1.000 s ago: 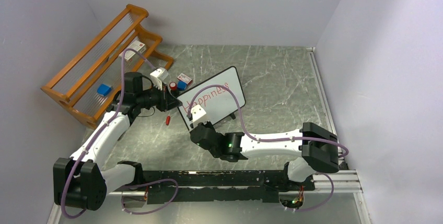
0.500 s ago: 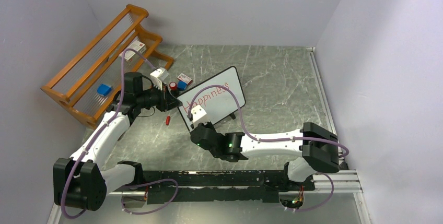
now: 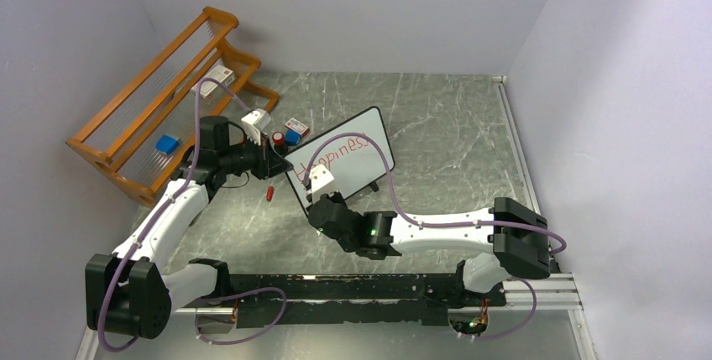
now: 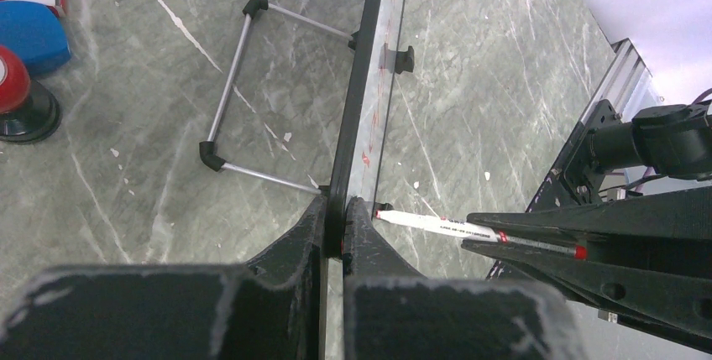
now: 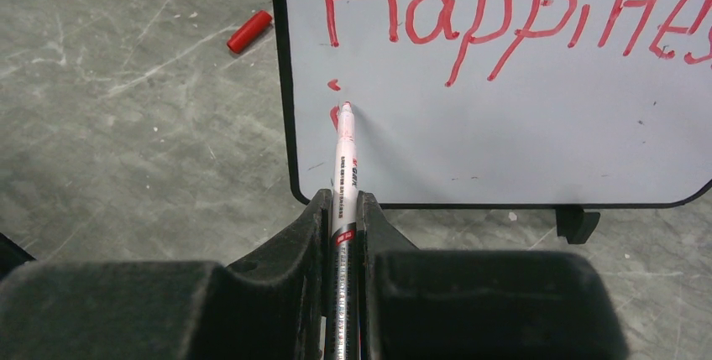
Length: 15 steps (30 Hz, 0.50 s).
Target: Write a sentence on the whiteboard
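The whiteboard (image 3: 348, 159) stands tilted on the table, its black frame pinched at the left edge (image 4: 357, 125) by my left gripper (image 4: 336, 209), which is shut on it. Red lettering of the sentence (image 5: 504, 16) reads "Happines" along the top and runs past the right edge of the right wrist view. My right gripper (image 5: 344, 200) is shut on a white marker (image 5: 344, 159). Its tip touches the board low on the left, by two small red marks under the "H". From above, the right gripper (image 3: 317, 200) sits at the board's near-left corner and the left gripper (image 3: 277, 163) at its left side.
The marker's red cap (image 3: 269, 193) lies on the table left of the board. Behind the board are its wire stand (image 4: 243, 100), a blue block (image 3: 291, 136), a red-topped pot (image 3: 277, 138) and a small box (image 3: 296, 125). A wooden rack (image 3: 159, 117) fills the far left.
The right arm has shifted slightly, nudging the marker a little along the board's lower left. The left arm and the board have not moved.
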Each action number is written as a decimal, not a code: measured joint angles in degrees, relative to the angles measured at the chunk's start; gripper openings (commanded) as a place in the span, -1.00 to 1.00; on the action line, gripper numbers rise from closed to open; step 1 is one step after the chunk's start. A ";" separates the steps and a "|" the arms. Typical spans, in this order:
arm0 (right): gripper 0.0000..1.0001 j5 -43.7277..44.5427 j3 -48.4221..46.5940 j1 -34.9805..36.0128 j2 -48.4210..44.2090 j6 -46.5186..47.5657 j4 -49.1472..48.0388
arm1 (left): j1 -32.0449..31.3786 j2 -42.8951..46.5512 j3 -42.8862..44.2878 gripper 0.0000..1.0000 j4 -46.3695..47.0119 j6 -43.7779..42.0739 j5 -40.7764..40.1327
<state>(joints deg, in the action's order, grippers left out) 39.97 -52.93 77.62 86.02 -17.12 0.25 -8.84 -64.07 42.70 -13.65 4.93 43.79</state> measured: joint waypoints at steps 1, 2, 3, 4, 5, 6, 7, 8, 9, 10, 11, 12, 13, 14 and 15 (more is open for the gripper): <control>-1.00 0.00 -0.11 0.00 0.02 0.04 -0.11 | 0.00 0.00 0.00 -0.90 0.00 0.00 0.00; -1.00 0.00 -0.13 -0.02 0.07 0.11 -0.33 | 0.00 0.00 0.00 -0.90 0.00 0.00 0.00; -1.00 0.00 -0.24 -0.04 0.13 0.26 -0.42 | 0.00 0.00 0.00 -0.90 0.00 0.00 0.00; -1.00 0.00 -0.33 -0.09 0.20 0.33 -0.44 | 0.00 0.00 0.00 -0.90 0.00 0.00 0.00; -1.00 0.00 -0.35 -0.20 0.31 0.42 -0.52 | 0.00 0.00 0.00 -0.90 0.00 0.00 0.00; -1.00 -0.02 -0.37 -0.28 0.39 0.44 -0.61 | 0.00 0.00 0.00 -0.90 0.00 0.00 0.00; -1.00 0.00 -0.37 -0.33 0.50 0.44 -0.63 | 0.00 0.00 0.00 -0.90 0.00 0.00 0.00; -1.00 -0.02 -0.37 -0.42 0.66 0.44 -0.70 | 0.00 0.00 0.00 -0.90 0.00 0.00 0.00; -1.00 -0.02 -0.37 -0.44 0.83 0.44 -0.76 | 0.00 0.00 0.00 -0.90 0.00 0.00 -0.02; -1.00 -0.02 -0.37 -0.48 1.03 0.44 -0.76 | 0.00 0.00 0.00 -0.90 0.00 0.00 0.00; -1.00 -0.02 -0.37 -0.55 1.14 0.42 -0.76 | 0.00 0.00 0.00 -0.90 0.00 0.00 -0.02; -1.00 -0.04 -0.37 -0.55 1.18 0.39 -0.76 | 0.00 0.00 0.00 -0.90 0.00 0.00 -0.02; -1.00 -0.04 -0.37 -0.59 1.18 0.39 -0.79 | 0.00 0.00 0.00 -0.90 0.00 0.00 -0.02; -1.00 -0.02 -0.37 -0.63 1.18 0.37 -0.83 | 0.00 0.00 0.00 -0.90 0.00 0.00 0.00; -1.00 -0.04 -0.37 -0.68 1.18 0.35 -0.81 | 0.00 0.00 0.00 -0.90 0.00 0.00 0.00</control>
<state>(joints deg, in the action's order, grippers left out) 39.92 -53.30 76.95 87.20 -16.78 -0.56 -8.84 -64.07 42.70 -13.65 4.93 43.79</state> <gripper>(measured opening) 0.144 0.080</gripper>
